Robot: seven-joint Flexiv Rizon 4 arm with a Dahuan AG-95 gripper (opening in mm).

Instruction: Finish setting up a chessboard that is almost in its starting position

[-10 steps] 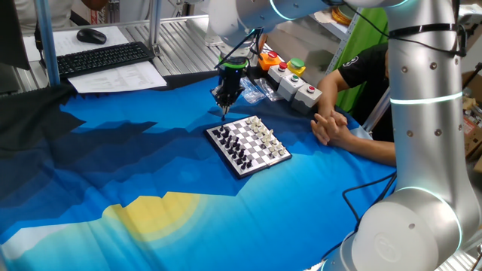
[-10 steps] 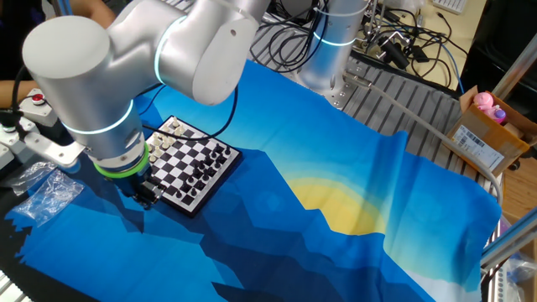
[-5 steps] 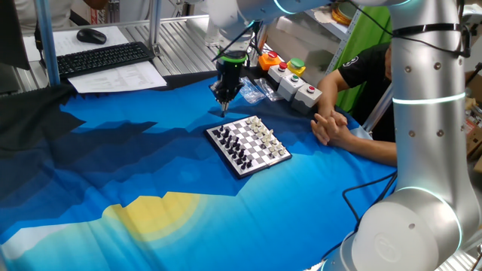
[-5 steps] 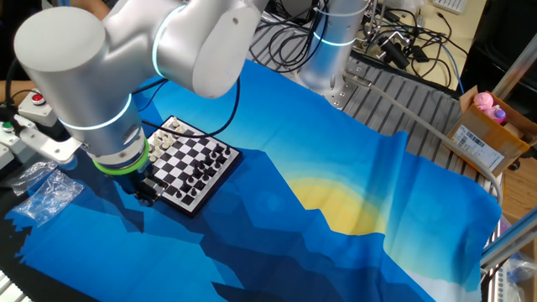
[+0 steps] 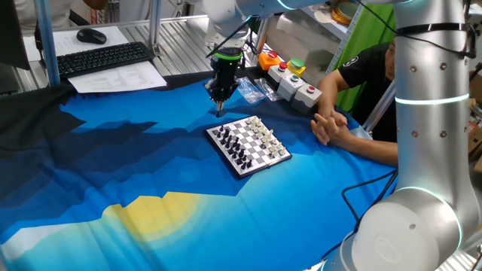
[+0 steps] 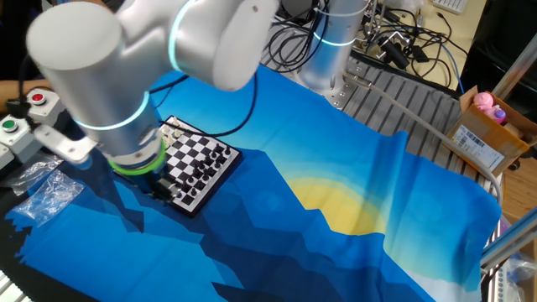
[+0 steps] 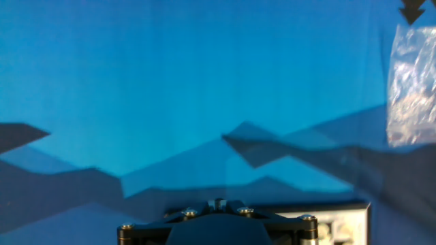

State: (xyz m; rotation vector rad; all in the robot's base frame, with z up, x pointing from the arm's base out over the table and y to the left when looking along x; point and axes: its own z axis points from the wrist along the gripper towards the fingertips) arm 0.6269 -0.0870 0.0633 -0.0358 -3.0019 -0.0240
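The chessboard [image 5: 248, 147] lies on the blue cloth, with dark pieces on its near-left side and white pieces on its far-right side. It also shows in the other fixed view [image 6: 195, 162], and one corner shows in the hand view [image 7: 338, 227]. My gripper [image 5: 219, 110] hangs above the cloth just beyond the board's far-left corner. Its fingers come together in a thin point; anything between them is too small to see. In the other fixed view the arm hides most of the gripper [image 6: 158, 186]. The hand view shows only its dark housing, not the fingertips.
A person's hands [image 5: 331, 124] rest on the cloth right of the board. A button box [image 5: 295, 79] and a clear plastic bag [image 5: 252, 90] lie behind it; the bag also shows in the hand view [image 7: 410, 88]. A keyboard [image 5: 102, 56] and papers sit far left.
My gripper has risen a little and drifted nearer and left, toward the board's far-left corner. The board and its pieces have not moved.
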